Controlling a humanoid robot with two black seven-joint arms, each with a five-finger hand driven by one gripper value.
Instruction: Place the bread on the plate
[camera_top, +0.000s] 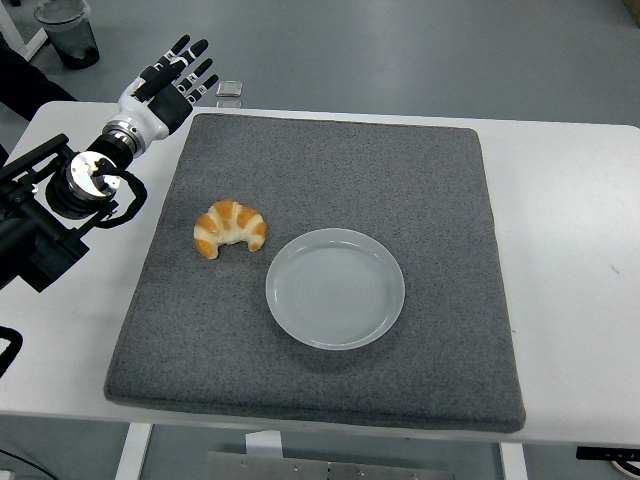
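Note:
The bread is a golden croissant (230, 228) lying on the grey mat (330, 170), left of centre. A white round plate (335, 288) sits empty on the mat just to the right of and below the croissant, a small gap between them. My left hand (180, 75) hovers over the mat's far left corner, well above and behind the croissant, fingers stretched out and holding nothing. My right arm is not in view.
The mat lies on a white table (570, 230). A small clear object (230, 90) lies at the table's far edge by my left hand. A dark bin (68, 35) stands on the floor at the top left.

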